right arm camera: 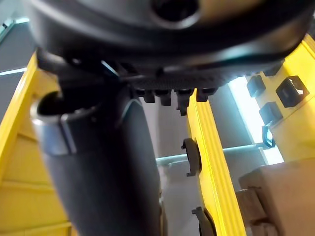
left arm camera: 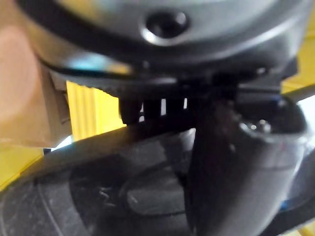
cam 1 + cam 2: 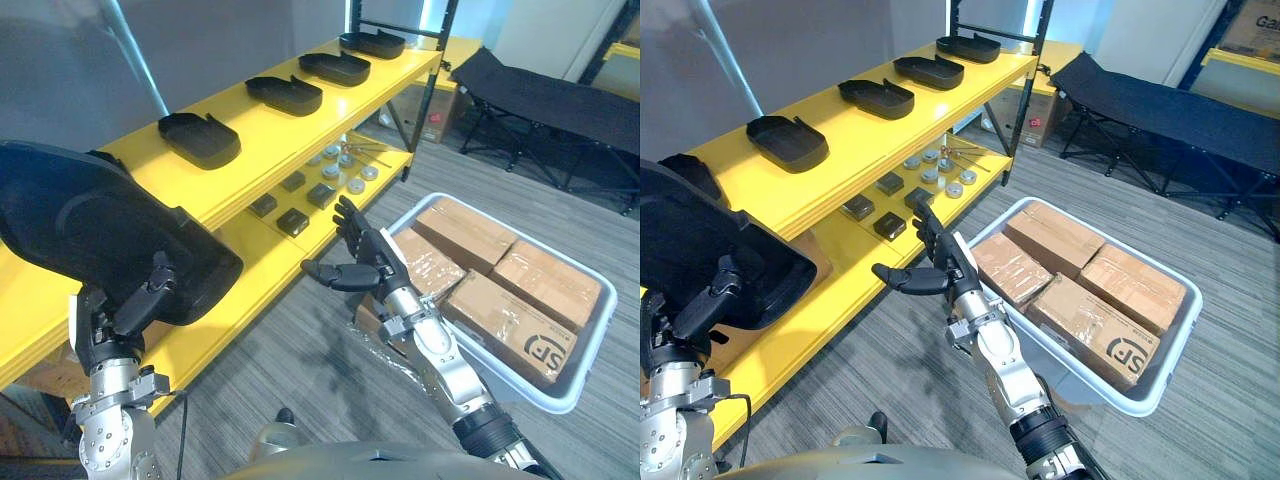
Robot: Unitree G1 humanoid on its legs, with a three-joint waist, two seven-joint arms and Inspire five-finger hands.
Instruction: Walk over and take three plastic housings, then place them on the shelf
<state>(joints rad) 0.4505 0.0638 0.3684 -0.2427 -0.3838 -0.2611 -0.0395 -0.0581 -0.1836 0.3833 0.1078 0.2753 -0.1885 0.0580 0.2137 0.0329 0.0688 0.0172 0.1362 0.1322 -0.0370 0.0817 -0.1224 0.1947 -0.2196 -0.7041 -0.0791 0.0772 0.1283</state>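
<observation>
Grey carpet floor (image 3: 300, 350) underfoot. At 8 o'clock my left hand (image 3: 115, 325) grips a black plastic housing (image 3: 90, 230) over the yellow shelf (image 3: 270, 130)'s near end. Right hand (image 3: 365, 262) at centre, fingers straight, empty. Grey bin (image 3: 560, 395) of cardboard boxes (image 3: 520, 300) at 4. Five more housings (image 3: 200, 138) line the shelf top toward 12. Black cot (image 3: 560, 100) at 2.

Near housing (image 3: 110, 235): black plastic, matt with faint sheen, fine scratches. Far housings (image 3: 200, 140): same matt black plastic. Shelf (image 3: 270, 135): smooth yellow painted boards, black metal posts. Boxes (image 3: 465, 235): brown cardboard, shiny clear tape. Tray (image 3: 596, 335): smooth pale grey plastic. Floor (image 3: 300, 345): rough ribbed grey carpet. Cot (image 3: 540, 95): black cloth.
</observation>
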